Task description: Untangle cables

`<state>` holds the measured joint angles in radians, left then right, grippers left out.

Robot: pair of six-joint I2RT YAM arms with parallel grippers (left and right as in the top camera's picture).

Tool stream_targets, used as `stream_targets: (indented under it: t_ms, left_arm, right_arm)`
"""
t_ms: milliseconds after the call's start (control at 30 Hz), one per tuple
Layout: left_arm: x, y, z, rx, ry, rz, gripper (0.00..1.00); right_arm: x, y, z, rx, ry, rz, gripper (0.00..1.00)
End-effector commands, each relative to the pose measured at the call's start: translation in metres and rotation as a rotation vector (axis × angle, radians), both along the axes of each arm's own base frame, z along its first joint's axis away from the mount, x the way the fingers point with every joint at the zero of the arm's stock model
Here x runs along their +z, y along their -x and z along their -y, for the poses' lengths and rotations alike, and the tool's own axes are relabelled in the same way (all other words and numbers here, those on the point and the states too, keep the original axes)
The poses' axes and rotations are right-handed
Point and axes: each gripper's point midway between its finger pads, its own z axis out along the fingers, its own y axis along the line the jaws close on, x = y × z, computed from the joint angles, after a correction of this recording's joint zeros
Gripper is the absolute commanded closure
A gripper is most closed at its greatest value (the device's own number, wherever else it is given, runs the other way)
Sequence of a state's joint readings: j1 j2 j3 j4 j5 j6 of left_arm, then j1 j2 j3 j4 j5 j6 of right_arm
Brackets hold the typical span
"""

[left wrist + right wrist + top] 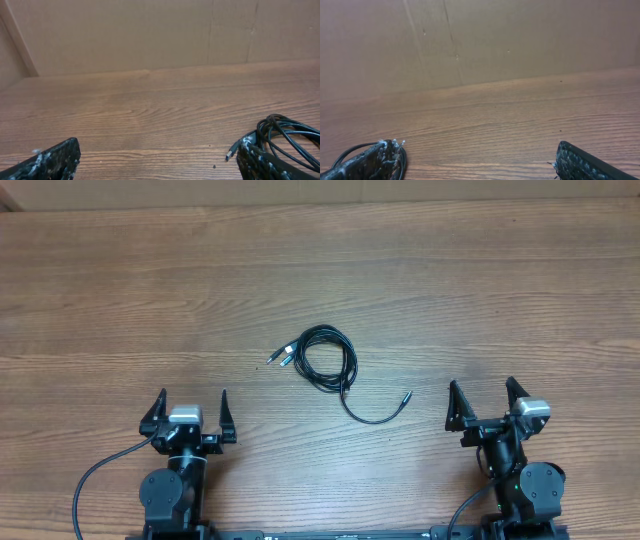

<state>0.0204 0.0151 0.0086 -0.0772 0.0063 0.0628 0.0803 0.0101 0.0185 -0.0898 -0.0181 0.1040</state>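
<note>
- While both arms sit at the near edge of the table [120,290], the cables [328,360] lie in a loose coil mid-table, well apart from either.
- Left gripper [191,400]: jaws wide apart, empty.
- Right gripper [481,388]: jaws wide apart, empty; one cable end trails toward it.

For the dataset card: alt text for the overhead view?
A loose coil of thin black cables with plug tips lies mid-table on the brown wood-grain table, one end trailing right. The left gripper and right gripper sit open and empty at the near edge, clear of the cables.
</note>
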Motion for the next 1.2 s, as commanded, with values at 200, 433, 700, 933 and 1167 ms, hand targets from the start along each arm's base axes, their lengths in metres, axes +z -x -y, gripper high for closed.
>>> stream_targets:
  t_ms: [200, 433, 700, 933, 1167]
  left_arm:
    - [0.0002, 0.0003, -0.0010, 0.002, -0.023, 0.005, 0.00]
    - [0.0004, 0.0003, -0.0010, 0.002, -0.023, 0.006, 0.00]
    - [0.0002, 0.0003, -0.0010, 0.002, -0.023, 0.005, 0.00]
    - [0.0003, 0.0003, -0.0010, 0.002, -0.023, 0.006, 0.00]
    - [0.0002, 0.0003, -0.0010, 0.002, -0.023, 0.005, 0.01]
  right_arm:
    - [-0.0021, -0.0002, 0.0003, -0.004, 0.001, 0.002, 0.00]
    - [-0.0021, -0.0002, 0.0003, -0.004, 0.001, 0.002, 0.00]
    - [-0.0019, -0.0002, 0.0003, -0.004, 0.001, 0.003, 0.00]
    - [-0.0012, -0.0003, 0.0002, -0.003, 0.000, 0.006, 0.00]
    - [0.0035, -0.0003, 0.0002, -0.003, -0.001, 0.025, 0.00]
